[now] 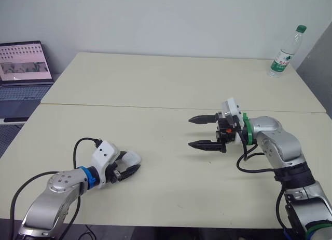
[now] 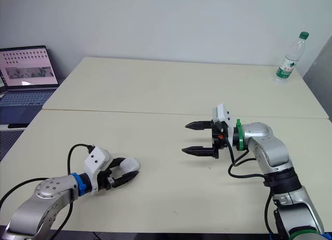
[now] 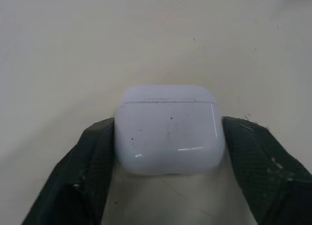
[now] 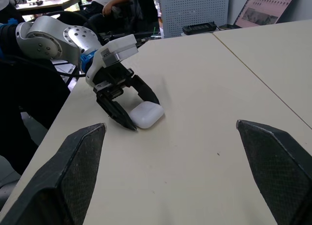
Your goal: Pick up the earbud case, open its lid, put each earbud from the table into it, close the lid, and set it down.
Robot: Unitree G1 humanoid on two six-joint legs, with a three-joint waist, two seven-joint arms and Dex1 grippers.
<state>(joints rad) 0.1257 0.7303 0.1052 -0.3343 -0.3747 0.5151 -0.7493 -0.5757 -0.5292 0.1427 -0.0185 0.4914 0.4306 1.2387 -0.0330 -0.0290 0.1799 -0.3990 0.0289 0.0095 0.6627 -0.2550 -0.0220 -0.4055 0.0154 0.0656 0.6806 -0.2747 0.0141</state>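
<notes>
The white earbud case (image 3: 169,130) lies on the cream table (image 1: 171,84) near its front left, lid closed. My left gripper (image 1: 130,165) is shut on the case, one black finger (image 3: 87,161) pressed against each side; the right wrist view shows the case (image 4: 146,114) resting on the tabletop between those fingers. My right gripper (image 1: 191,131) hovers open over the middle right of the table, pointing left toward the case, well apart from it and holding nothing.
An open laptop (image 1: 23,68) sits on a lower surface at the far left. A plastic water bottle (image 1: 285,52) stands at the table's back right corner. A seam (image 1: 155,107) runs across the table.
</notes>
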